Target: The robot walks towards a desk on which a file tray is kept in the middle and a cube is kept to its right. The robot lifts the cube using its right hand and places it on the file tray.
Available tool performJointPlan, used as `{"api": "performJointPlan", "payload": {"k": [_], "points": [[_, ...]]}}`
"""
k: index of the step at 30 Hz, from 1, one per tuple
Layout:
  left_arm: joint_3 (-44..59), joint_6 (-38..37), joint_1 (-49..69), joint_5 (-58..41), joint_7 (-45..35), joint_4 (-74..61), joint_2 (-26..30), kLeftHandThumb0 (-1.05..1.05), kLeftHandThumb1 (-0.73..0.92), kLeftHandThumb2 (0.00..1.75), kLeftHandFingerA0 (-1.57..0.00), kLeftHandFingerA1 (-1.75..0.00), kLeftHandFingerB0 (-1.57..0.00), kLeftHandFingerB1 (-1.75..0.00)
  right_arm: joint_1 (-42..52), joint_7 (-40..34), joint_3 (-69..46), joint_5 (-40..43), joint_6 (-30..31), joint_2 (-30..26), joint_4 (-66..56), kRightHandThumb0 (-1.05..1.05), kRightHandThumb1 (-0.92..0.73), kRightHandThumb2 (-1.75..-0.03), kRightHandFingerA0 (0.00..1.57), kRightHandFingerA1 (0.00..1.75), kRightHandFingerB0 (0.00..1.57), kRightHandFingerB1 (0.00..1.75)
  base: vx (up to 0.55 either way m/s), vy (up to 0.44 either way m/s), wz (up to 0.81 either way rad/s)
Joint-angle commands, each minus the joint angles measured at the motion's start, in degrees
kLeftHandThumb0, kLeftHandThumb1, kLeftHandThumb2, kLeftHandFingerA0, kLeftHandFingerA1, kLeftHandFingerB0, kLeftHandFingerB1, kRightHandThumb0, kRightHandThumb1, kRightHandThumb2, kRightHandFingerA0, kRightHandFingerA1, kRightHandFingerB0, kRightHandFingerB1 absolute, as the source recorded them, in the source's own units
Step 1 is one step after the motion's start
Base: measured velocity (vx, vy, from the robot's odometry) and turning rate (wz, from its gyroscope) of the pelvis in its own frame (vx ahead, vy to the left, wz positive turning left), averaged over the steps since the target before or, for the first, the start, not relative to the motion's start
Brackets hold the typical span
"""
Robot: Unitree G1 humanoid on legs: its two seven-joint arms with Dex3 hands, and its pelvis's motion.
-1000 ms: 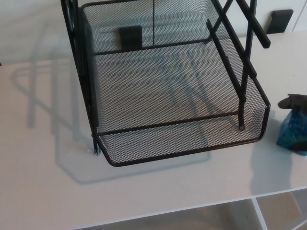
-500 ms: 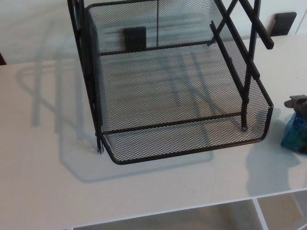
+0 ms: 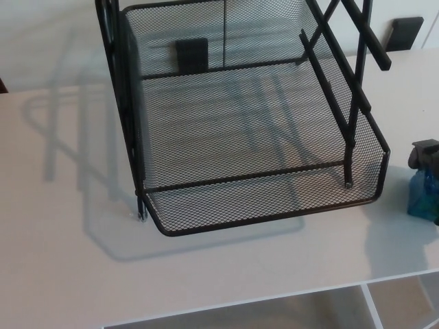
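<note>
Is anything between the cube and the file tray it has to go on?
No. The raised right wall of the file tray faces the cube, and black frame bars rise just inside that wall. The strip of desk between them holds nothing. The tray's front section looks open from above.

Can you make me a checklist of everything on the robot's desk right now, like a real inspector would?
Surface: white desk, with the tray's shadows on it.
Job's things: black mesh file tray in the middle, nothing lying on its bottom level; blue cube to its right at the picture's edge, apart from the tray.
Clutter: black blocks at the back, one seen through the mesh.
Hands: right hand at the cube's top, touching or just above, mostly cut off; left hand not in view.
Cables: nothing seen.
Surroundings: open shelf compartments under the desk's front edge.
</note>
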Motion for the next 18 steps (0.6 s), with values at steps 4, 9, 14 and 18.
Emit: {"api": "performJointPlan", "payload": {"k": [4, 9, 14, 18], "points": [[-1.16, -3.31, 0.88, 2.00, 0.27, -0.55, 1.88, -0.94, 0.70, 1.00, -0.20, -0.70, -0.21, -0.63, 7.60, -13.43, -8.19, 5.64, -16.31, -1.10, 3.86, -0.18, -0.77, -0.73, 0.78, 1.75, 0.63, 1.58, 0.00, 0.000, 0.00], [-0.75, -3.02, 0.43, 1.48, -0.15, 0.14, 2.04, -0.96, 0.69, 1.04, -0.20, -0.70, -0.21, -0.64, 2.51, -5.78, -17.81, 10.82, -17.15, -7.17, -1.23, -0.19, -0.81, -0.66, 0.75, 1.66, 0.65, 1.35, 0.00, 0.000, 0.00], [-1.32, -3.34, 0.41, 2.04, 0.79, 0.57, 2.10, -0.91, 0.92, 0.72, -0.21, -0.74, -0.24, -0.65, -5.29, -0.51, -23.15, 12.71, -16.29, -9.27, -1.65, -0.23, -0.78, -0.74, 0.87, 1.56, 0.76, 1.22, 0.00, 0.000, 0.00], [-0.96, -2.67, -0.52, 1.78, 0.76, 2.19, 2.07, -0.94, 0.69, 1.21, -0.17, -0.69, -0.28, -0.68, -16.41, 1.96, -25.99, 14.05, -14.92, -9.06, -0.34, -0.20, -0.76, -0.76, 0.82, 1.56, 0.79, 1.11, 0.00, 0.000, 0.00]]}}
